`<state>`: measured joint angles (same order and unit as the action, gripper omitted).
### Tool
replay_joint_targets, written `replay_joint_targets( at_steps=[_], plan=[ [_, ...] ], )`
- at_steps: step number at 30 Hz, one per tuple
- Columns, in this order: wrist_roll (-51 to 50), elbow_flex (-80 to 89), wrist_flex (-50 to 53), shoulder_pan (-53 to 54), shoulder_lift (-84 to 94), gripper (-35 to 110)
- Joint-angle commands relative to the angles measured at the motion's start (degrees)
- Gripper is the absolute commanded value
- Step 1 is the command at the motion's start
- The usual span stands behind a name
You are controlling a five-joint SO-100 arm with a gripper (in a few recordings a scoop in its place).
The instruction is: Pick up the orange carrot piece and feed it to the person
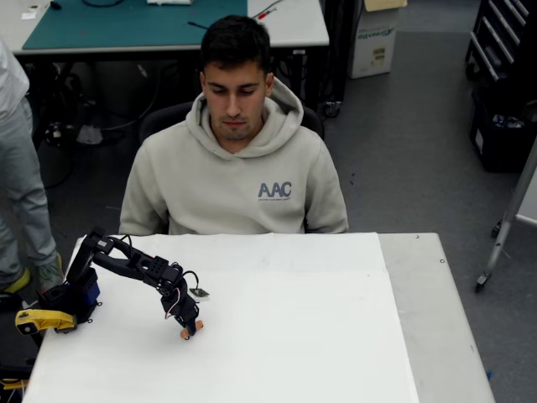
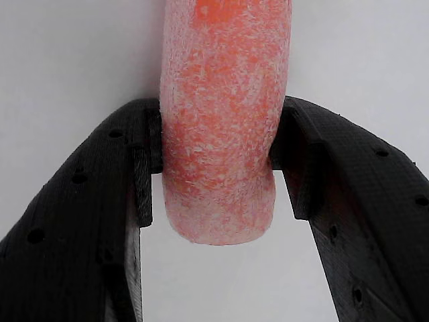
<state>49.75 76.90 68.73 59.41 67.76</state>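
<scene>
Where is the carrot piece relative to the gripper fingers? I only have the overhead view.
Observer: In the wrist view the orange carrot piece sits between both fingers, which press its sides.
Operator: Is it held at the middle?
Observer: No, the pads meet it near one rounded end; the rest sticks out beyond the fingertips.
Operator: What's under it?
Observer: Plain white table behind the gripper.
</scene>
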Motion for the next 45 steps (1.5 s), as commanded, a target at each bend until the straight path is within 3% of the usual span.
replay_joint_targets(
  at_steps=[1,12,22,31,45],
  plan=[
    [0.53,0.09,0.53,0.70,1.23,-2],
    [-0.18,-1.14,-0.18,-1.85,2.55,-2],
    [-0.35,-4.75,-0.26,-8.26,19.34,-1],
    [-4.39,-25.31,-0.18,-14.59,16.00,-1],
    [-5.36,-72.77,-0.26,-24.43,-6.06,-1]
  ],
)
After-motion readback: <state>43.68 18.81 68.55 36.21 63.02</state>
